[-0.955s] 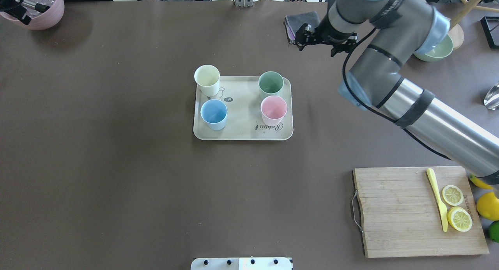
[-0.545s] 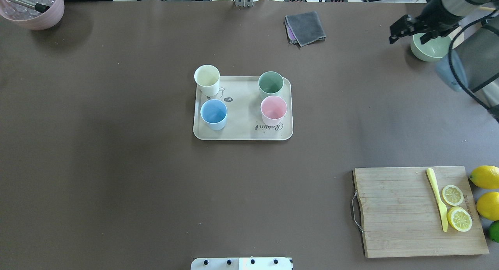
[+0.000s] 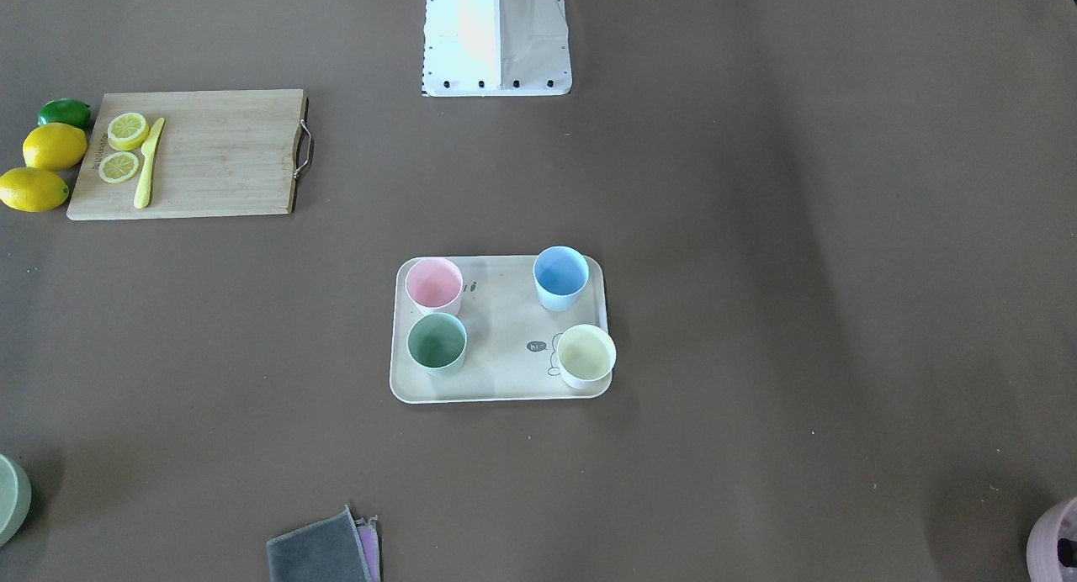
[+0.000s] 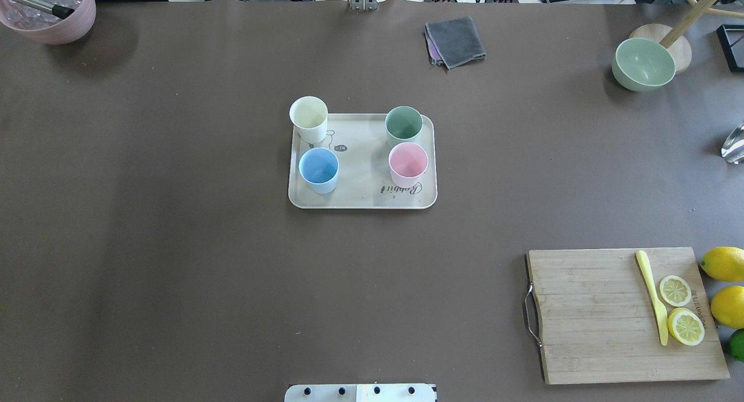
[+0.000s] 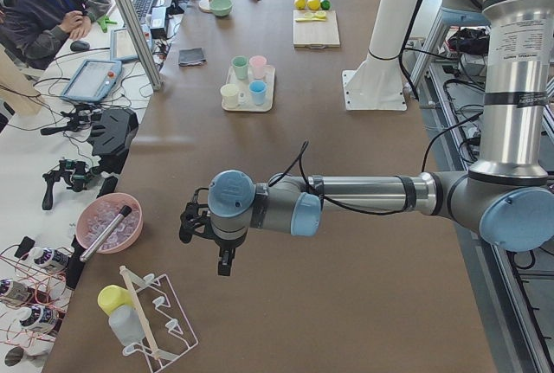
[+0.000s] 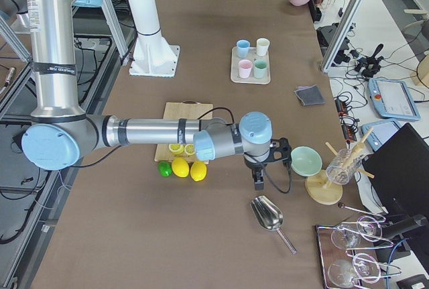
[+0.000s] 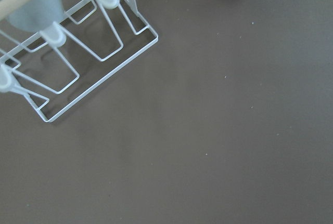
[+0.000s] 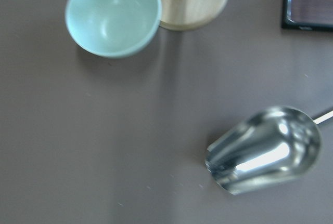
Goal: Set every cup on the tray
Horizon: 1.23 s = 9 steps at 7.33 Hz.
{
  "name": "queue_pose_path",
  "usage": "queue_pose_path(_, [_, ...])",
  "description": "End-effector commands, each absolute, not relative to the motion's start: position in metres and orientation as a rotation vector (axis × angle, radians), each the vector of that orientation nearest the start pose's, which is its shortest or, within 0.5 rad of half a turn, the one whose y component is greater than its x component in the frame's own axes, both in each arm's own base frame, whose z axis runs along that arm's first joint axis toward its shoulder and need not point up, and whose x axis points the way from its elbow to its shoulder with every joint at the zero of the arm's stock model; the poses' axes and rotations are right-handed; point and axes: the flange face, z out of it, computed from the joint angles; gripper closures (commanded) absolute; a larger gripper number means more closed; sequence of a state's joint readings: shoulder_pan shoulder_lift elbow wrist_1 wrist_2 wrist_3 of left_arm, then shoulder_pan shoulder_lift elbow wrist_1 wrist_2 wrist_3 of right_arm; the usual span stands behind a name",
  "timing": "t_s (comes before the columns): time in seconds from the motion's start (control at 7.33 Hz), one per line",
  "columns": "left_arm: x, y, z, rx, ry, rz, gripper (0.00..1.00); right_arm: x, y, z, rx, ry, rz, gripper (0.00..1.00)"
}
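- Four cups are counted on the tray (image 4: 363, 178), all upright with mouths up: the cream cup (image 4: 308, 118), green cup (image 4: 404, 125), blue cup (image 4: 318, 169) and pink cup (image 4: 408, 164).
- One cup is set near each corner, in two pairs. A bare lane is left down the tray's middle, and no cup is seen touching another.
- The cream cup is watched most closely. It is stood hard by a corner, and its mouth overlaps the rim line in the overhead view. In the front-facing view its base is judged to be just inside.
- The task is judged as good as done, since no cup is found off the tray.
- The left gripper (image 5: 208, 236) is held high over bare table (image 7: 218, 146) at one end. Whether its jaws are released or clenched cannot be told, and nothing is seen between them.
- The right gripper (image 6: 263, 168) is held at the opposite end. Its jaw state cannot be told either.
- The tray is placed well apart from both sets of jaws, roughly between them along the table.
- Beside the left jaws, a wire rack (image 7: 78, 52) and a pink pot (image 5: 108, 221) are noted, with open brown table on the tray side.
- Around the right jaws things are tighter. A green bowl (image 8: 113, 13), a wooden stand (image 8: 195, 0) and a metal scoop (image 8: 265, 148) are spread beneath them.
- Wide bare table is left on every side of the tray.
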<state>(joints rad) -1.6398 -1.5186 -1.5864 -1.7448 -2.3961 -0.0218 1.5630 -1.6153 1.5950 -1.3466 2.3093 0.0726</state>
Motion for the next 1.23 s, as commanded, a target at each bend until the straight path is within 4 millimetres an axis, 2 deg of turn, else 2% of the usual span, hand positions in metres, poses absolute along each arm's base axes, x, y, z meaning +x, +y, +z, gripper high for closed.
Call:
queue_pose_path(0.0, [-0.059, -0.470, 0.660, -0.030, 0.817, -0.025, 0.02, 0.059, -0.472, 0.675, 0.092, -0.657, -0.029, 0.00])
queue_pose_path(0.14, [-0.053, -0.479, 0.640, -0.098, 0.797, -0.034, 0.02, 0.041, -0.483, 0.646, 0.010, -0.661, -0.047, 0.00])
queue_pose_path(0.27, [-0.064, -0.481, 0.611, -0.047, 0.703, -0.017, 0.02, 0.057, -0.477, 0.601, 0.050, -0.658, -0.101, 0.00])
queue_pose_path(0.41, [-0.063, -0.475, 0.609, -0.040, 0.691, -0.010, 0.02, 0.064, -0.457, 0.613, 0.064, -0.661, -0.182, 0.00])
queue_pose_path(0.55, [-0.061, -0.479, 0.602, -0.028, 0.694, -0.004, 0.02, 0.064, -0.453, 0.617, 0.064, -0.658, -0.188, 0.00])
queue_pose_path(0.82, [-0.060, -0.479, 0.611, -0.041, 0.694, -0.005, 0.02, 0.064, -0.453, 0.623, 0.053, -0.658, -0.181, 0.00])
queue_pose_path(1.09, [-0.060, -0.481, 0.607, -0.034, 0.696, -0.002, 0.02, 0.064, -0.453, 0.629, 0.043, -0.659, -0.179, 0.00])
